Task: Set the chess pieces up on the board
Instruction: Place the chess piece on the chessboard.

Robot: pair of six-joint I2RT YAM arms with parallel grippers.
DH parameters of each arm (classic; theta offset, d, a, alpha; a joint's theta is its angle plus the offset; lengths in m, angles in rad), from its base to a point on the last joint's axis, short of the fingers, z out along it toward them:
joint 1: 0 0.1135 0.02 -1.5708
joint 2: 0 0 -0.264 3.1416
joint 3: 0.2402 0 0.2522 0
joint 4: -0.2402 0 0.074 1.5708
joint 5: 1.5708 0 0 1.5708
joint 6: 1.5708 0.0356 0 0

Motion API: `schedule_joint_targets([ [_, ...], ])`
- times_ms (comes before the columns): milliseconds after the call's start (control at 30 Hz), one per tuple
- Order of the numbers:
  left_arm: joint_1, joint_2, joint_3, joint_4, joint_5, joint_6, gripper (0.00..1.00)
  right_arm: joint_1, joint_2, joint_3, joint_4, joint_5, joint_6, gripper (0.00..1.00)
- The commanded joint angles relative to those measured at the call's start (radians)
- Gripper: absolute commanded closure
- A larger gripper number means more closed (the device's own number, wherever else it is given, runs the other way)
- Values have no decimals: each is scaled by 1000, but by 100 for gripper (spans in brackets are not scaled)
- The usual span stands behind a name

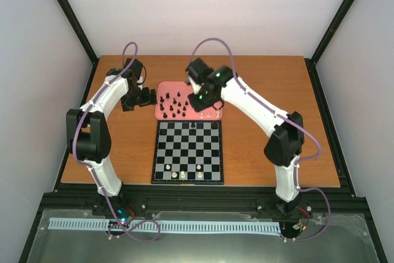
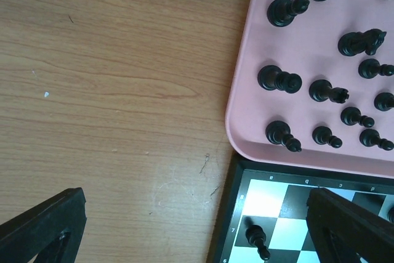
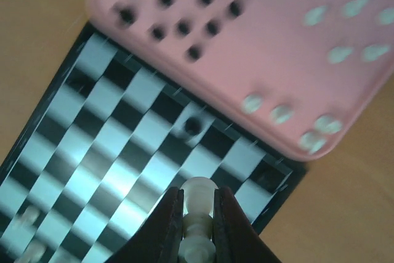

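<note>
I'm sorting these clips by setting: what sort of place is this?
Probably a robotics lab test cell: a wooden table walled by plain white panels in a black frame, two robot arms bolted at its near edge, a chessboard and pink tray staged between them.

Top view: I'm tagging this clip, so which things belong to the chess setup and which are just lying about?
Belongs to the job:
board
black pieces and white pieces waiting on the pink tray
white piece gripped in the right end effector

Just lying about:
ribbed white strip
</note>
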Motion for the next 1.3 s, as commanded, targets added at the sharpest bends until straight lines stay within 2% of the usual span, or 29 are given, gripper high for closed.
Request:
schedule_joint_targets([
  [0,-1,-42,16,-8,-12,2,0,126,-137,-187,14,-5,56,97],
  [233,-1,-56,-7,3,-19,0,0,291,-286,-487,140,-15,124,97],
  [500,-1,-84,-38,15,-17,-6,0,453,-253,-544,195,15,137,97],
  [733,-3,-105,-69,33,4,-10,0,483,-254,-620,222,-9,167,97],
  [1267,-3,-144,-108,42,-7,-5,0,495,-208,-667,261,-81,166,97],
])
